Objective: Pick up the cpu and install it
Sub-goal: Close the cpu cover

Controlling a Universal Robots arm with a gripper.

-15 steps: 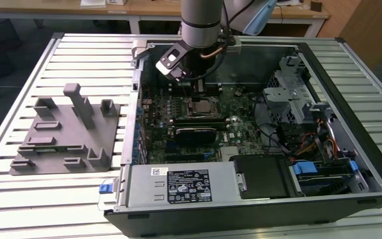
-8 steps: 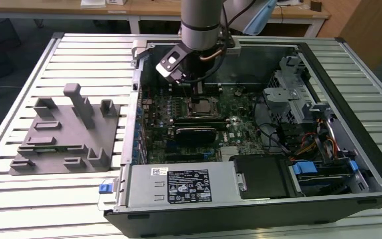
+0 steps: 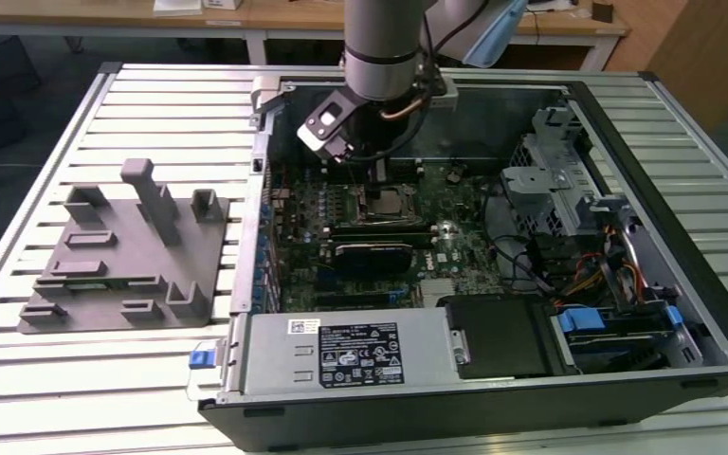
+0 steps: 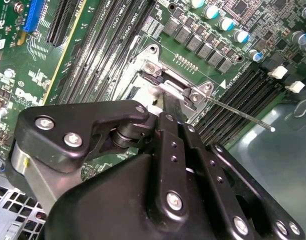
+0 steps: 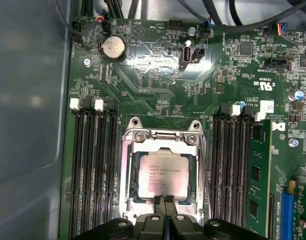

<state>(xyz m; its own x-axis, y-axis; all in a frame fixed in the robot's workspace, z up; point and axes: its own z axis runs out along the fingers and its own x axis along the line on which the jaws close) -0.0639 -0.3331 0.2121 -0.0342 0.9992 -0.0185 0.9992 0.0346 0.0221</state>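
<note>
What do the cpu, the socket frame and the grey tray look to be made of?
The cpu: metal top, pale silver, matte, with a soft sheen.
The socket frame: bright bare metal, likely steel; it glints.
The tray: grey plastic by its look, matte and uniform, perhaps printed.

Workshop: slatted metal bench, opened computer

cpu edge — hidden behind gripper tips

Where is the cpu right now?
In the first wrist view, the cpu lies in the socket frame on the motherboard, between the memory slots, beside the tool.
</note>
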